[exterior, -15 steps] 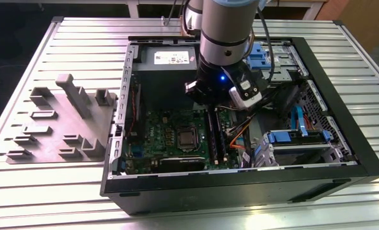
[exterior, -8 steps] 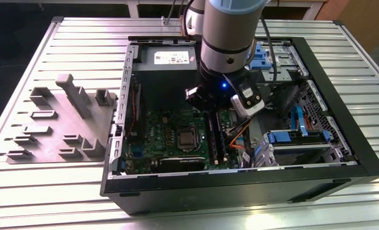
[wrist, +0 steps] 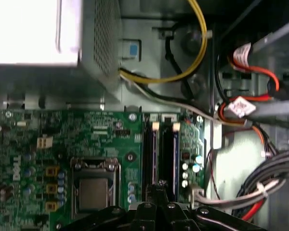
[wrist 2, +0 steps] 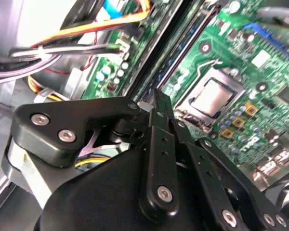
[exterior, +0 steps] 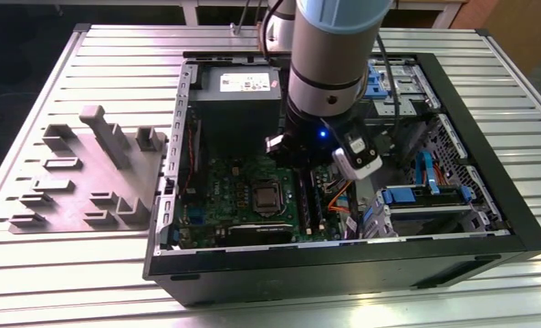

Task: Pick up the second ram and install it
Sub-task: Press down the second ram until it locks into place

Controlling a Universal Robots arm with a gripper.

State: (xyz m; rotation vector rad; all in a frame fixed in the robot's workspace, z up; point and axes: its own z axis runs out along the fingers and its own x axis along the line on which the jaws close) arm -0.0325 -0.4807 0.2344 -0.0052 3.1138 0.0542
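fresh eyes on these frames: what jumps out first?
The arm plunging into the open computer case, which lies on a slatted metal table. Its pincer sits just over the two long memory slots beside the CPU socket on the green motherboard. On the exterior view's left, a grey fixture plate sits on the table.

A robotics lab: slatted aluminium bench [exterior: 115, 61], opened computer case [exterior: 489, 191].

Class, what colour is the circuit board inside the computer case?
Green circuit board, clearest in the first wrist view.
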